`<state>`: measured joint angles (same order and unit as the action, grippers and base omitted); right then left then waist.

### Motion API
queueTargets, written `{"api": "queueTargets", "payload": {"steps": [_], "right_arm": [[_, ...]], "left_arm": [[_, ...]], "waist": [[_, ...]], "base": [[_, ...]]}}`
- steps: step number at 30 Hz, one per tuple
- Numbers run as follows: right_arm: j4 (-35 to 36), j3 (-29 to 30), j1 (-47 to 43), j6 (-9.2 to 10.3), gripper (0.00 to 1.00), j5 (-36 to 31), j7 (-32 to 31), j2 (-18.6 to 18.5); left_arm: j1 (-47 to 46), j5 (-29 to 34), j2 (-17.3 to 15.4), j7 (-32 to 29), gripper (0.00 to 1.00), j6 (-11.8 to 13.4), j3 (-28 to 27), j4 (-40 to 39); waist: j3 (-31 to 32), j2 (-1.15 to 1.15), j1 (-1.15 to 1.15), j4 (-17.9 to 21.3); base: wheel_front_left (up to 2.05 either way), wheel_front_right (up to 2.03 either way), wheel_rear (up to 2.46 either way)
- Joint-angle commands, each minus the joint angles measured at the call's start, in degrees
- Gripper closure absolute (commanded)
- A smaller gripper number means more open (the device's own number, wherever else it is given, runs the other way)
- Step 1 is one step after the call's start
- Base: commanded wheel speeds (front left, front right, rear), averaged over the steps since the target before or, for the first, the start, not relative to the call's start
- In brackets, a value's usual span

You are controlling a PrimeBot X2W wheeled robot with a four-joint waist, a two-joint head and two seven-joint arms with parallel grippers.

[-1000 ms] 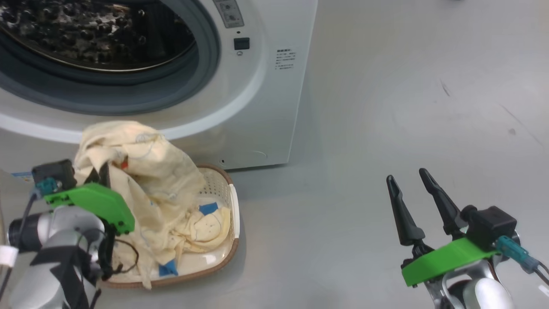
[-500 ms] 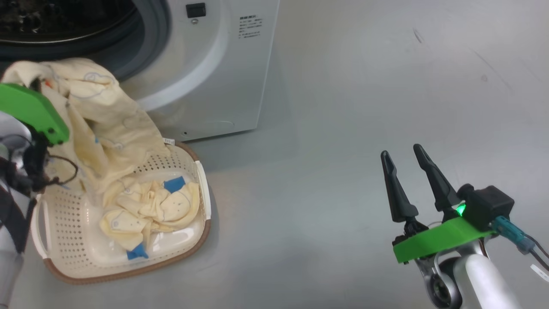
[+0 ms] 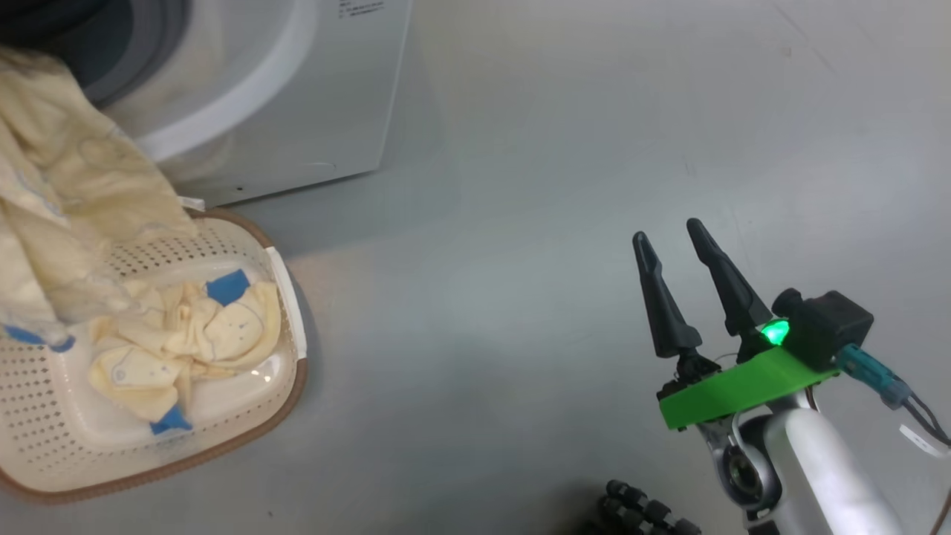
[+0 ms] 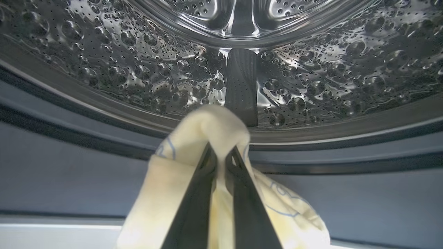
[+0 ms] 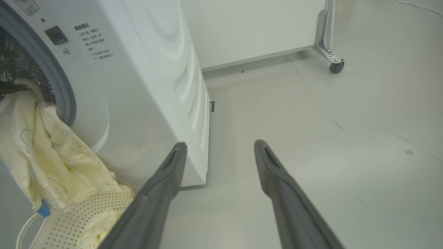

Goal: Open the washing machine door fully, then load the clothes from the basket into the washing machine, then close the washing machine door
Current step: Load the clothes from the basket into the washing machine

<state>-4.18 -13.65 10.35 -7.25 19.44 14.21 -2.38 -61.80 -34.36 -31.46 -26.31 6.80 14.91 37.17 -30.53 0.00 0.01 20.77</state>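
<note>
In the head view the clothes [image 3: 67, 193] are split. One long cream piece hangs from the opening of the washing machine [image 3: 297, 89] down to the basket [image 3: 296, 375], which sits on the floor [image 3: 520, 223] right in front of the machine. A smaller crumpled piece with blue patches lies in the basket's bottom. The right gripper [image 3: 669, 229] hovers well to the right of the washing machine, its two dark tapered fingers spread and holding nothing. In the left wrist view the left gripper [image 4: 221, 148] is clamped on a fold of the cream cloth at the machine's mouth, with the grey rubber gasket [image 4: 69, 166] below and the drum [image 4: 138, 69] ahead. The step in hand looks like carrying this piece inside. To do it well the arm should probably reach deep past the gasket before letting go, since the limp cloth trails low and its tail could snag on the rubber lip or slide out over the front. The drum is shiny steel, dimpled and perforated, with a dark ribbed paddle [image 4: 241, 86] at its middle. The cloth is soft and thin, printed with faint blue outlines. In the right wrist view the hanging piece drapes from the opening down the washing machine's smooth white front to the basket's perforated cream plastic, and the spread fingers point at bare glossy floor beside the machine.
</note>
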Motion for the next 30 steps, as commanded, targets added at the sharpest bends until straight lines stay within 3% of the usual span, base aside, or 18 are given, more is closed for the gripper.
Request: {"api": "queueTargets", "payload": {"steps": [1, 10, 16, 25, 30], "right_arm": [[1.4, -1.3, 1.0, -0.24, 0.0, 0.6, 0.7, -0.5], [2.2, -2.4, 2.9, -0.24, 0.0, 2.8, 0.8, -0.5], [2.7, -3.0, 3.7, -0.24, 0.0, 3.6, 0.8, -0.5], [3.0, -4.5, 5.2, -0.24, 0.0, 5.4, 0.8, -0.5], [3.0, -4.6, 5.4, -0.24, 0.0, 5.4, 0.8, -0.5]], "left_arm": [[-3.6, 0.1, -4.3, -0.5, 1.0, 0.2, -2.2, -1.7], [-9.4, 2.4, -8.4, 1.4, 1.0, 1.1, -2.8, -2.6], [-12.3, 4.2, -9.4, 7.9, 1.0, 1.0, -3.1, -2.8], [-17.7, 10.0, -11.0, 25.5, 1.0, 1.1, -2.3, -0.5], [-18.1, 9.9, -10.2, 26.1, 1.0, 0.1, -1.3, 4.4]], "waist": [[-2.2, 0.0, -0.01, 1.9], [-7.1, 0.0, -0.01, 5.2], [-8.8, 0.0, -0.01, 6.0], [-10.7, 0.0, -0.01, 6.8], [-11.0, 0.0, -0.01, 6.8]], "base": [[0.0, 0.0, 0.0], [0.0, 0.0, 0.0], [0.0, 0.0, 0.0], [0.0, 0.0, 0.0], [0.0, 0.0, 0.0]]}}
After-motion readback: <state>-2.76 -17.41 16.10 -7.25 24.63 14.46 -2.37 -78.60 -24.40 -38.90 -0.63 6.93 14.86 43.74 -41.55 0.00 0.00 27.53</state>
